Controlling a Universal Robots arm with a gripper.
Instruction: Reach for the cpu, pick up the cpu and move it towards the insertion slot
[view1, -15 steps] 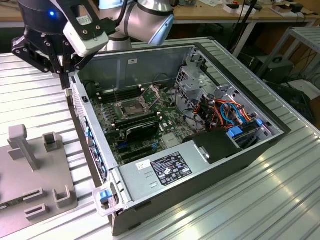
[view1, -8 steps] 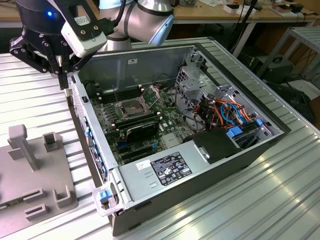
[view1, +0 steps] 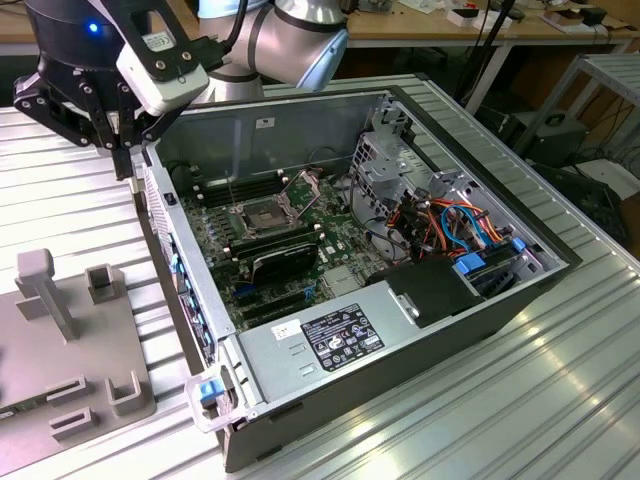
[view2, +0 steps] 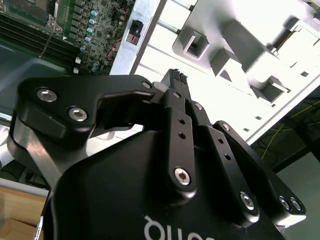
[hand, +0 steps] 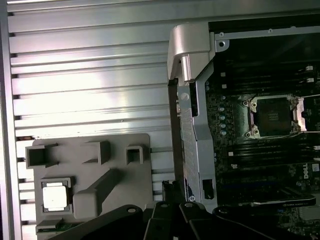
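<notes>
- The gripper (view1: 124, 160) hangs above the ribbed table, just outside the far-left wall of the computer case (view1: 300, 120) in the exterior view; its fingers are drawn together with nothing between them
- The cpu (hand: 55, 195) lies flat in a square recess of the grey fixture plate (hand: 117, 150), probably to keep it squarely located for pickup
- It is 1 small pale square, silvery and thin
- The insertion slot (view1: 262, 213) lies uncovered inside the case, well apart
</notes>
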